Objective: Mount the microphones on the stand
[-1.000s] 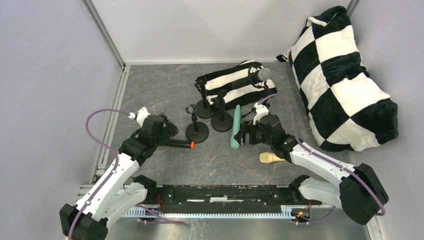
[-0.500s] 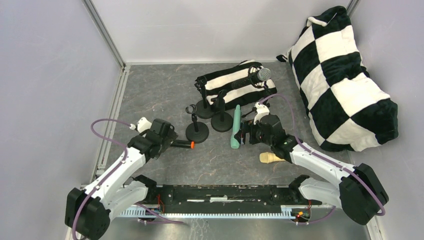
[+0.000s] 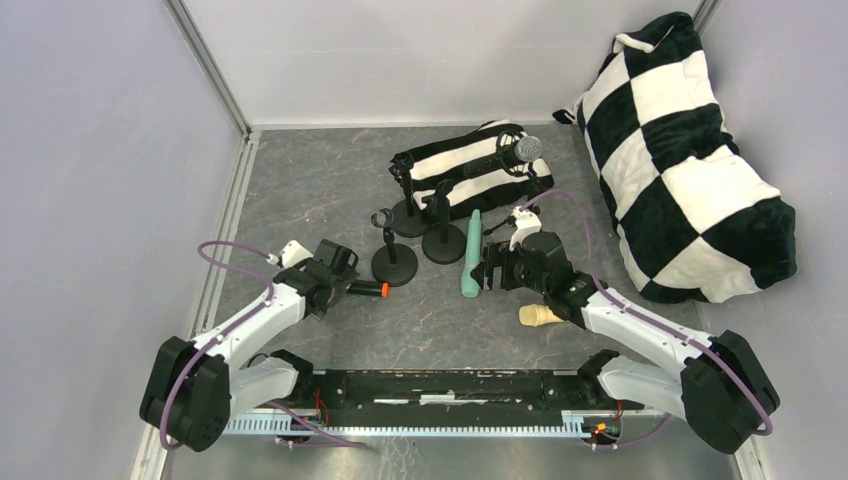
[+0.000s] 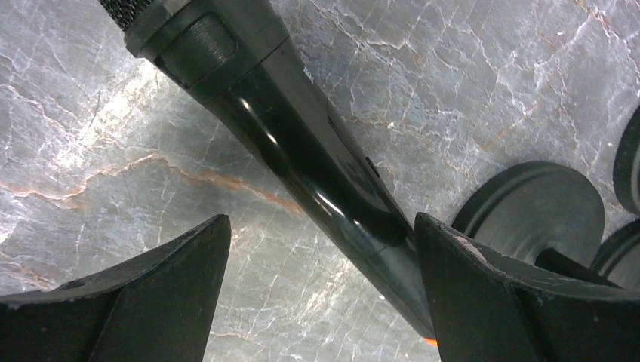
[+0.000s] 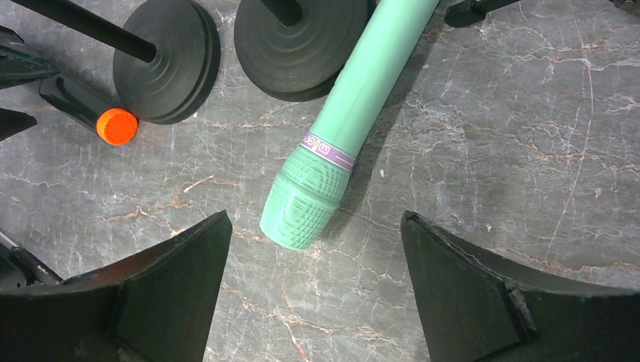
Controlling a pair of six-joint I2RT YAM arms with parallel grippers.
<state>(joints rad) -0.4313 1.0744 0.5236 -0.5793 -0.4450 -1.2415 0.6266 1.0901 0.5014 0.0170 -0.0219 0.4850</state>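
Note:
The black microphone with the orange ring (image 3: 368, 289) lies flat on the table. My left gripper (image 3: 343, 284) is open and low over it. In the left wrist view the microphone body (image 4: 302, 143) runs between my fingers, close against the right one (image 4: 483, 294). The mint green microphone (image 3: 471, 255) lies flat beside the stands, and my right gripper (image 3: 484, 268) is open just right of it. In the right wrist view its head (image 5: 302, 204) lies just ahead of the open gripper (image 5: 317, 294). The cream-yellow microphone (image 3: 540, 316) lies by my right forearm. The silver-mesh black microphone (image 3: 515, 152) is held up on a stand by a striped pouch. Three black stands (image 3: 394, 262) are grouped mid-table.
A striped black-and-white pouch (image 3: 450, 165) lies behind the stands. A large checkered bag (image 3: 690, 160) fills the back right. Round stand bases (image 5: 170, 60) (image 5: 298, 45) sit next to both microphones. Grey walls close off the left side and the back.
My left arm has swung its elbow down and left, and the gripper has come down over the black microphone. The right arm has barely moved.

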